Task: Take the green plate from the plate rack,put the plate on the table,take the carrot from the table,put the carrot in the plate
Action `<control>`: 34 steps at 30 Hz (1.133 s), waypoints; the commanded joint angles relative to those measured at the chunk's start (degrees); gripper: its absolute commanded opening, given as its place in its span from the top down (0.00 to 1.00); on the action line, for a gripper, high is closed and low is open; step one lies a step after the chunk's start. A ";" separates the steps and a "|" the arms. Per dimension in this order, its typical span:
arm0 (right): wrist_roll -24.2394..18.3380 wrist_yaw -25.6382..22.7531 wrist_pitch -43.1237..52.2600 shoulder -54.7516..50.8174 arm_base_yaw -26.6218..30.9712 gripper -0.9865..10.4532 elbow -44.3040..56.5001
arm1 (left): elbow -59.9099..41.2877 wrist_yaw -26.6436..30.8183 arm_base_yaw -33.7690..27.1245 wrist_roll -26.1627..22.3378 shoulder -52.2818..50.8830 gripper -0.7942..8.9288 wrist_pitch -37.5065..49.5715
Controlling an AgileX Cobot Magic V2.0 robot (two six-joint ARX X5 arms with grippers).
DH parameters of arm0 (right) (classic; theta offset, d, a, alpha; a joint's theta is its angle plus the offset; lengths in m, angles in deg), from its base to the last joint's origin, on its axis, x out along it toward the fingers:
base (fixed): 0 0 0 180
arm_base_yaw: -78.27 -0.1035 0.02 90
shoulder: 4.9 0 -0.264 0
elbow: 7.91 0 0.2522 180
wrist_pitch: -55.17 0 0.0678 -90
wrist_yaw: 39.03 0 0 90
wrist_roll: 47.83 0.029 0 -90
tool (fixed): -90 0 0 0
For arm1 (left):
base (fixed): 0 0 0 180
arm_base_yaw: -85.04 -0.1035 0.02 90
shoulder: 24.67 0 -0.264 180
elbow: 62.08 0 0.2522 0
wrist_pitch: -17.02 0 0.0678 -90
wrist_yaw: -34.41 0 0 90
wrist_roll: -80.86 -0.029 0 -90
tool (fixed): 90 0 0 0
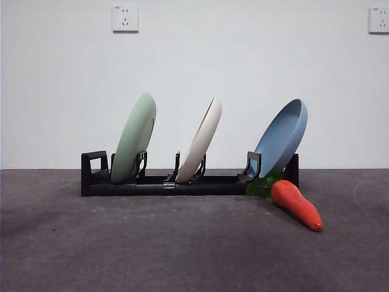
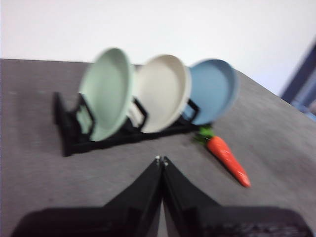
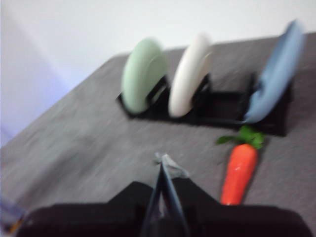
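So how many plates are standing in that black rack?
3, all leaning in the plate rack: the green plate at the left end in the front view, the cream-white plate in the middle, the blue plate at the right end, above the carrot. None looks hidden.

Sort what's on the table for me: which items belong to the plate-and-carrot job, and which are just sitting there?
Job: green plate, leaning in the plate rack; carrot lying on the table by the rack's end; left gripper and right gripper, both shut, away from everything.

Just there: cream-white plate; blue plate.
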 commanded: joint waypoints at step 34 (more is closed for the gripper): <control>-15.89 7.48 -20.83 13.46 -0.11 0.39 -16.41 | 12.83 -9.11 -0.02 -9.60 14.14 0.34 -8.24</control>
